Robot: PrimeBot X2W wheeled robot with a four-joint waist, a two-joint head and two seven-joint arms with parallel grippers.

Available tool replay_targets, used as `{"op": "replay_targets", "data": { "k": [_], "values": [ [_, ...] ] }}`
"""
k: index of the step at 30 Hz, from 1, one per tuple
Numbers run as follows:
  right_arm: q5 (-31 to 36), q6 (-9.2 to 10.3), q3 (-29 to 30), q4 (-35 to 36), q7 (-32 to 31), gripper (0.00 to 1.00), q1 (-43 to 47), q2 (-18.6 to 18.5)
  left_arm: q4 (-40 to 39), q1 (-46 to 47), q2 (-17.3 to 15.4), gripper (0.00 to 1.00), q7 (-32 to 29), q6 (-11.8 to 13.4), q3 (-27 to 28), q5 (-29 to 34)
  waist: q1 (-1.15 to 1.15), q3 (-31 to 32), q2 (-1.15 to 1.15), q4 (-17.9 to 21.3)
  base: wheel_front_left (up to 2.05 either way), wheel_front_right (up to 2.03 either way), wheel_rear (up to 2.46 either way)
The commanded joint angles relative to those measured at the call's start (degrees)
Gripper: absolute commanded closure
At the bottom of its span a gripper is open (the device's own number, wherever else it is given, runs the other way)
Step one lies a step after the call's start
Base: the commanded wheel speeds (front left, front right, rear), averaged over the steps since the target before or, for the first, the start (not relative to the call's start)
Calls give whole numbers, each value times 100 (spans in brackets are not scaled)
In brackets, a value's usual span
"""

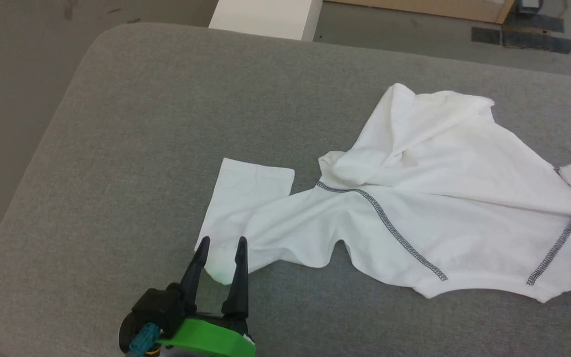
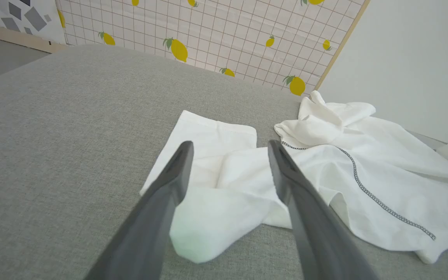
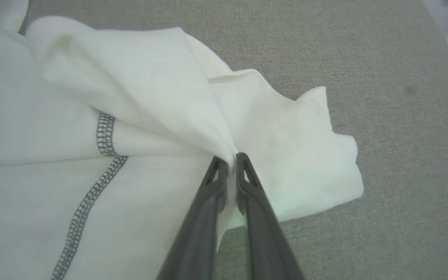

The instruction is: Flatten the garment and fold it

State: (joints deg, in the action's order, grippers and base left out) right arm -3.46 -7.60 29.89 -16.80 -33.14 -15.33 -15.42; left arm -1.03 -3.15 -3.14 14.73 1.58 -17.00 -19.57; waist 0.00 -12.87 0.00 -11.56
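Step in hand: flattening, by my reading; the garment is crumpled, not yet spread, and no fold is begun
Garment position: on the grey padded table, toward its right side in the head view, with one sleeve reaching left and doubled back on itself
Right gripper: jaws closed tight on a raised pinch of the white cloth, which tents up to the fingertips in the right wrist view, just beside a zigzag seam
Left gripper: fingers spread wide, holding nothing, poised over the near end of the sleeve; whether the tips touch the cloth I cannot tell
Next move calls for: the left gripper to close on the sleeve end, then both arms to draw apart so the cloth lies flat
Risk: thin fabric may slip or bunch if pulled unevenly
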Motion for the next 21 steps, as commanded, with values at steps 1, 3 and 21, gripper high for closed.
{"op": "replay_targets", "data": {
  "k": [1, 3, 21],
  "values": [
    [-88, 11, -27, 103, 154, 0, 7, 135, 17, 32, 22, 0, 27, -36, 19, 23, 0, 98, 0, 99, 0, 0, 0],
    [-192, 11, -72, 191, 334, 0, -17, 276, 26, 38, 12, 0, 27, -46, 5, 47, 0, 127, 0, 131, 0, 0, 0],
    [-880, 11, -1133, 2443, 3176, 0, 2113, 1248, -344, -242, -296, 0, -107, 110, 104, 95, 0, 332, 0, 938, 0, 0, 0]
  ]
}}
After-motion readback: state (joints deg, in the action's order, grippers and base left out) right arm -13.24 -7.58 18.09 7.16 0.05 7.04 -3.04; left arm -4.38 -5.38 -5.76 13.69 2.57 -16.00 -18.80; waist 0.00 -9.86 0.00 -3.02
